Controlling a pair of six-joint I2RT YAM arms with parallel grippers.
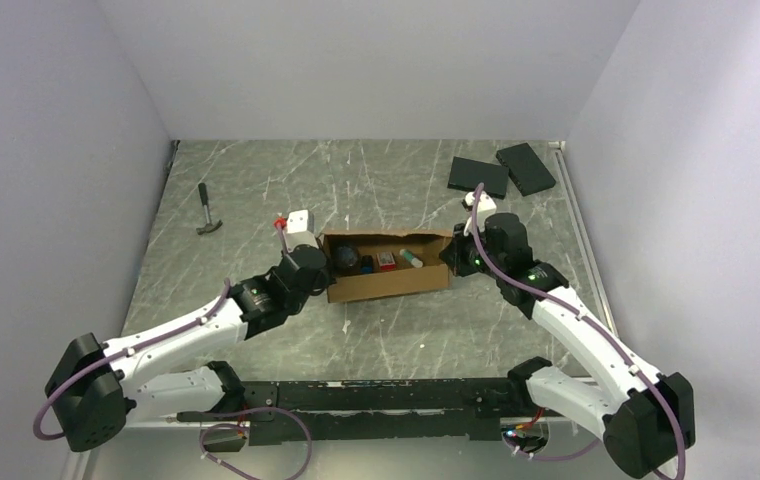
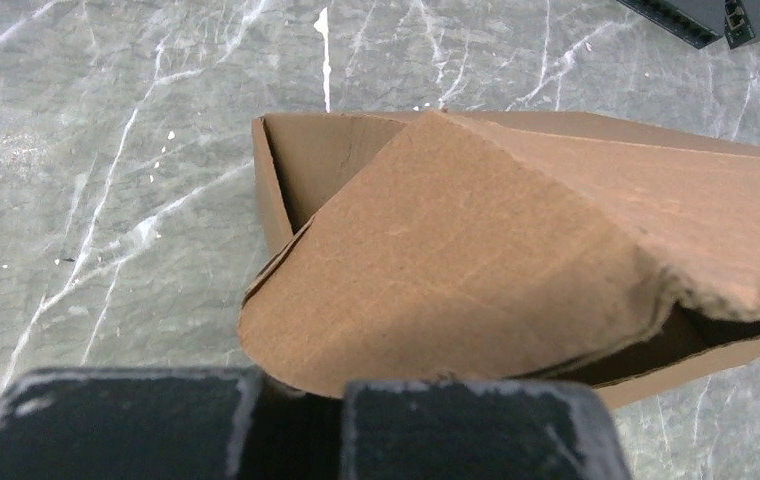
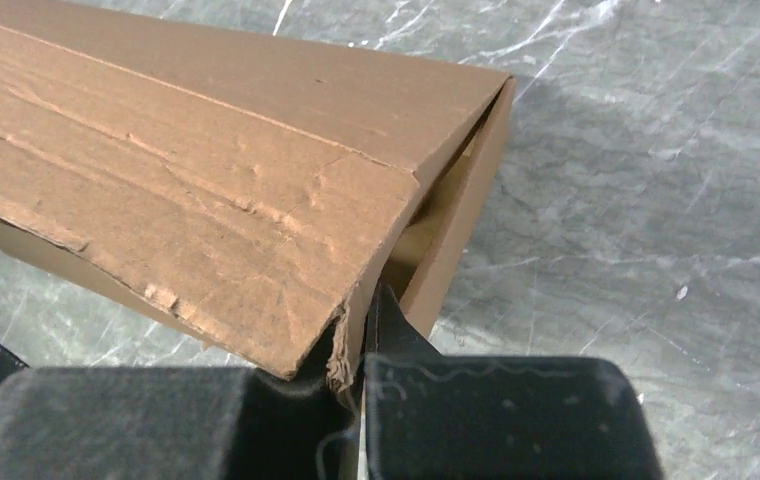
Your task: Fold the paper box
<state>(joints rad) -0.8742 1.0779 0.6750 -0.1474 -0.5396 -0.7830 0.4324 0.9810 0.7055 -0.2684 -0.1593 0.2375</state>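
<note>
This is looking like a robotics lab test cell: plain white panels (image 1: pixel 356 60) are walling in a grey marbled surface (image 1: pixel 386 180), with a cabled left arm (image 1: pixel 176 335) and right arm (image 1: pixel 581 330) standing bolted along a black rail (image 1: pixel 376 395).

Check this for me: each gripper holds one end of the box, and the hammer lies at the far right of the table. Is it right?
Not quite: the top view shows the hammer at the far left of the table. The rest stands: the left gripper and the right gripper each hold one end of the box.
</note>
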